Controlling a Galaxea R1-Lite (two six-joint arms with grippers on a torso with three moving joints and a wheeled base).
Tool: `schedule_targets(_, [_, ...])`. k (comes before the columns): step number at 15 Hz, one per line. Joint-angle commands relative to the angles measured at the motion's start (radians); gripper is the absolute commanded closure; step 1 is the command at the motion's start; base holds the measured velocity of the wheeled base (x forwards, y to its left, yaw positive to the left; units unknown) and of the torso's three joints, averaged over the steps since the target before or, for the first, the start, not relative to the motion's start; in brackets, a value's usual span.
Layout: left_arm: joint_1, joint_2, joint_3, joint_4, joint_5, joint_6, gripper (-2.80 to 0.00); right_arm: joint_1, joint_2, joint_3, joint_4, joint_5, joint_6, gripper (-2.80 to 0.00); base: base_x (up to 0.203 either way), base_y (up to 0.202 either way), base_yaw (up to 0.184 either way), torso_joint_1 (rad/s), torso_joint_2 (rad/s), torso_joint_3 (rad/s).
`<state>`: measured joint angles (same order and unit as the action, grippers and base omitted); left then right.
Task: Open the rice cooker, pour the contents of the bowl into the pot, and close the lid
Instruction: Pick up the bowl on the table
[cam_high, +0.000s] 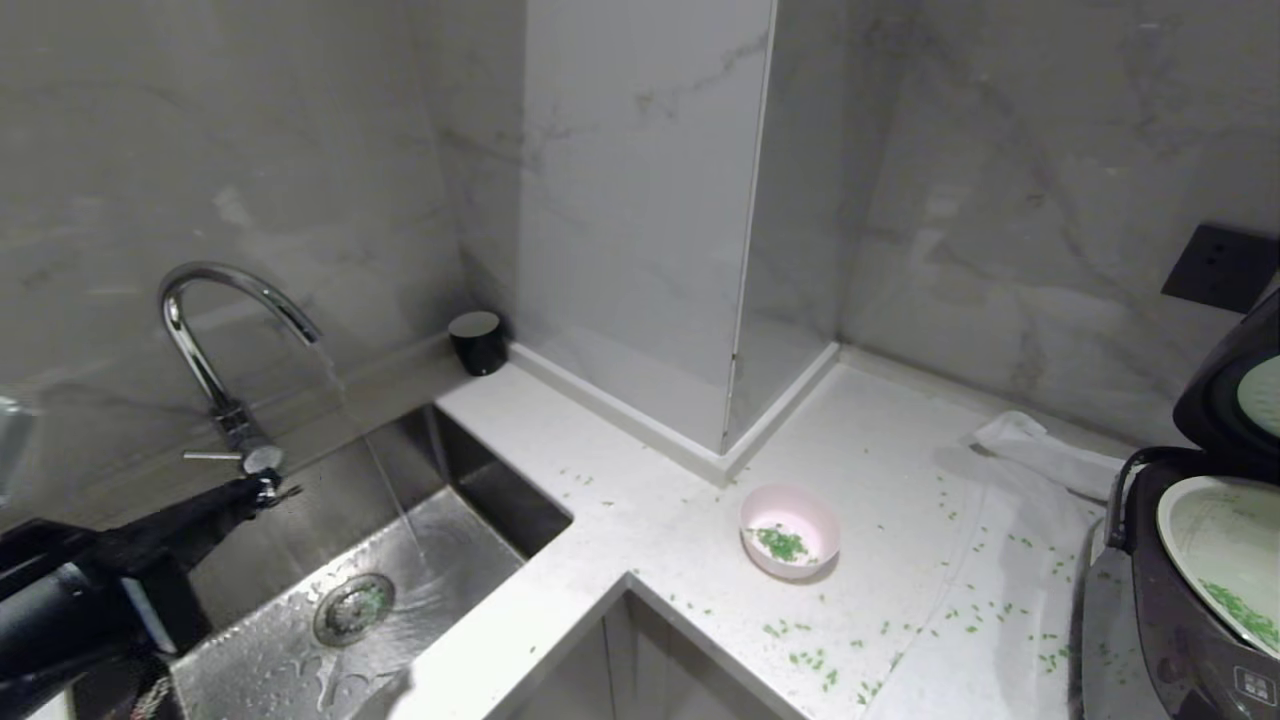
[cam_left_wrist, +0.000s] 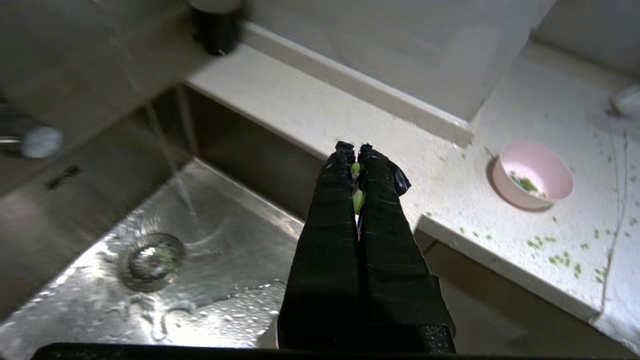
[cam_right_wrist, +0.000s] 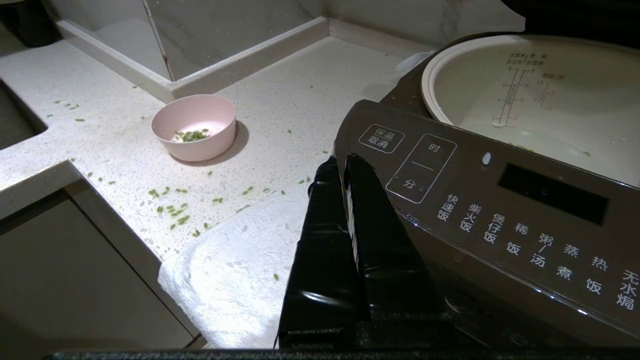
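The left gripper is held over the sink at near left, fingers pressed together with green bits caught between them. The pink bowl is seen farther right on the countertop, well apart, and the rice cooker stands at right with its lid raised.

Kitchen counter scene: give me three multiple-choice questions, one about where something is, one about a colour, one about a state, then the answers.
1. Where is the bowl?
A. in the sink
B. on the counter
C. inside the pot

2. What colour is its outside?
A. pale pink
B. blue
C. black

3. How is the rice cooker lid?
A. shut
B. taken off, lying on the counter
C. raised open

Answers:
1 B, it stands upright on the white counter.
2 A, pink shows in every view.
3 C, the pot lies exposed.
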<state>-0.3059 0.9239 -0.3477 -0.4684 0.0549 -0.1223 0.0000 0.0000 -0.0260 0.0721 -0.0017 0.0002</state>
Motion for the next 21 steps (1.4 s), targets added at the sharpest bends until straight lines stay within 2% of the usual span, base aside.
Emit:
schedule_targets(1, [0.085, -0.326, -0.042, 0.188, 0.005, 0.024, 0.0, 0.0, 0.0, 0.0, 0.002, 0.0, -0.003, 0.0, 0.0, 0.0, 0.0, 0.0, 0.0, 0.0])
schedule_targets(3, [0.163, -0.496, -0.073, 0.315, 0.005, 0.061, 0.0, -0.001, -0.001, -0.002, 0.004, -0.001, -0.005, 0.0, 0.0, 0.0, 0.0, 0.0, 0.0, 0.0])
schedule_targets(5, [0.217, -0.619, -0.075, 0.392, 0.011, 0.125, 0.0, -0.001, 0.012, -0.033, 0.014, 0.001, -0.035, 0.0, 0.0, 0.0, 0.0, 0.0, 0.0, 0.0])
schedule_targets(7, [0.284, -0.694, -0.063, 0.446, 0.052, 0.168, 0.0, -0.001, 0.126, -0.102, 0.02, 0.015, -0.032, 0.0, 0.0, 0.0, 0.0, 0.0, 0.0, 0.0])
schedule_targets(11, [0.3, -0.803, 0.091, 0.498, 0.047, 0.18, 0.0, 0.0, 0.528, -0.309, 0.021, 0.106, 0.053, 0.0, 0.0, 0.0, 0.0, 0.0, 0.0, 0.0])
schedule_targets(15, [0.303, -0.924, 0.222, 0.551, -0.012, 0.18, 0.0, 0.018, 0.97, -0.562, 0.03, 0.252, 0.109, 0.0, 0.0, 0.0, 0.0, 0.0, 0.0, 0.0])
schedule_targets(18, [0.303, -0.925, 0.291, 0.57, -0.025, 0.173, 0.0, 0.079, 1.262, -0.714, 0.041, 0.289, 0.123, 0.0, 0.0, 0.0, 0.0, 0.0, 0.0, 0.0])
schedule_targets(21, [0.303, -0.925, 0.308, 0.57, -0.05, 0.171, 0.0, 0.191, 1.484, -0.841, 0.097, 0.304, 0.135, 0.0, 0.0, 0.0, 0.0, 0.0, 0.0, 0.0])
